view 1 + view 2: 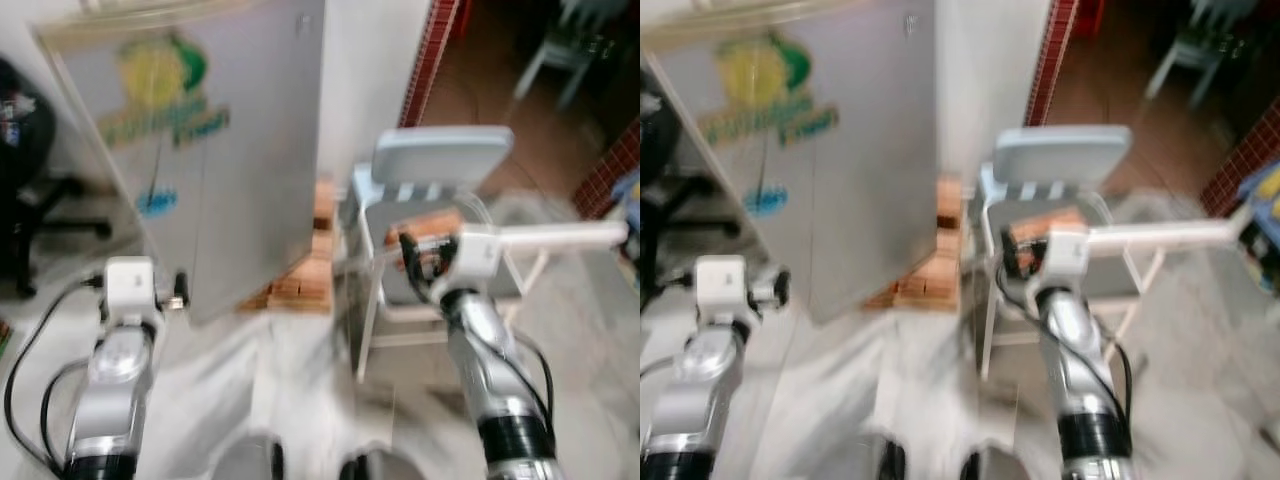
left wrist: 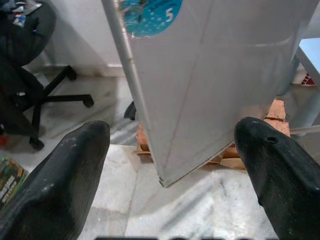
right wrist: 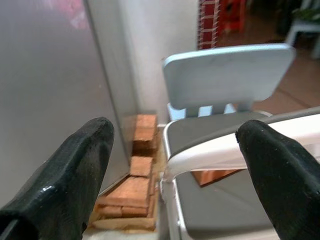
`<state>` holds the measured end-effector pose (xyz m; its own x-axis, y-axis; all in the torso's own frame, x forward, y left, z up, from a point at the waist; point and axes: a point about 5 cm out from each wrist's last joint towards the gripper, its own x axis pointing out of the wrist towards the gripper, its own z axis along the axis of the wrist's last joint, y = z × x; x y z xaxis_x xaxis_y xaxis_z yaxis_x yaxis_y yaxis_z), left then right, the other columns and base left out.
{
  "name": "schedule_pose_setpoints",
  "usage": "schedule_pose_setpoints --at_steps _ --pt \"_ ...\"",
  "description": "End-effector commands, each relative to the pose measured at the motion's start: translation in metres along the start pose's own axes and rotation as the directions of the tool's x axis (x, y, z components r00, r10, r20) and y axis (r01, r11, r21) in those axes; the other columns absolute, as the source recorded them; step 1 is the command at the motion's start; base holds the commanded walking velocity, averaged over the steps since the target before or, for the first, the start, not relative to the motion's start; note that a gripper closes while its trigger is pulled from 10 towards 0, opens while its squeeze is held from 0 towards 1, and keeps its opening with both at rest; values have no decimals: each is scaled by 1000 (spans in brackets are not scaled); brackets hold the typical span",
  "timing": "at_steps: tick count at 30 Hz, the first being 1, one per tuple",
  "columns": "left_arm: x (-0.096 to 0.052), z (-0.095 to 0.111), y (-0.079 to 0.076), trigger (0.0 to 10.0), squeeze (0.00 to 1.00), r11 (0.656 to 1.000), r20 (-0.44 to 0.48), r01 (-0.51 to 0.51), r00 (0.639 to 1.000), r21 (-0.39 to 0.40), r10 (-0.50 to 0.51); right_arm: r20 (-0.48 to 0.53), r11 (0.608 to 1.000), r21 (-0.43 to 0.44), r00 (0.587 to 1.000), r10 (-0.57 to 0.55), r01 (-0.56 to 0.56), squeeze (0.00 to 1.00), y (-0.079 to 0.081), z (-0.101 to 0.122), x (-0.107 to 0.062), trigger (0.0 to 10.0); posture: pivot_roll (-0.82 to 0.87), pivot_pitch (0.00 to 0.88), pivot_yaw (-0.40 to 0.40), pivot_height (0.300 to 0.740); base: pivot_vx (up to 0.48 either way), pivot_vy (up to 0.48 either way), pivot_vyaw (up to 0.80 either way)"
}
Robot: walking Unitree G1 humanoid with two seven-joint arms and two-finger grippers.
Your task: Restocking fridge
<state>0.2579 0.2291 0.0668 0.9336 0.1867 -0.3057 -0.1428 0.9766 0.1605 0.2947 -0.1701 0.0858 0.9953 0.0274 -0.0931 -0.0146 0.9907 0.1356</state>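
Observation:
The grey fridge door (image 1: pixel 230 150) with a yellow and green sticker (image 1: pixel 165 85) stands ahead on the left, its lower corner (image 2: pixel 162 180) hanging above the floor. My left gripper (image 2: pixel 172 129) is open and empty, pointing at the door's bottom edge from a short way off. My right gripper (image 3: pixel 176 127) is also open and empty. It is held out towards a light blue chair (image 1: pixel 440 160) to the right of the fridge. The head views are blurred.
Stacked bricks (image 1: pixel 305 270) lie under the fridge between door and chair. A white bar (image 3: pixel 225 147) crosses in front of the chair's grey seat (image 3: pixel 220 200). A black office chair (image 1: pixel 30 180) stands at far left. The floor is pale marble (image 2: pixel 200 210).

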Motion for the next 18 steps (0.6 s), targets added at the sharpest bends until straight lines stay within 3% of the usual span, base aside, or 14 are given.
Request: schedule_pose_setpoints --at_steps 1,9,18 --pt "1 -1 13 10000 0 999 -2 -49 999 7 49 16 1000 5 1000 14 -15 0 7 3 3 10000 146 64 -45 740 0 428 0" --pt "-1 -7 8 10000 0 1000 -8 -20 1000 2 20 13 1000 4 1000 9 -9 0 7 2 4 10000 149 63 -46 740 0 428 0" --pt "-3 -9 -8 10000 0 998 -14 53 998 -19 -54 10 1000 7 1000 -1 1 0 7 1 5 10000 147 60 -42 740 0 440 -758"
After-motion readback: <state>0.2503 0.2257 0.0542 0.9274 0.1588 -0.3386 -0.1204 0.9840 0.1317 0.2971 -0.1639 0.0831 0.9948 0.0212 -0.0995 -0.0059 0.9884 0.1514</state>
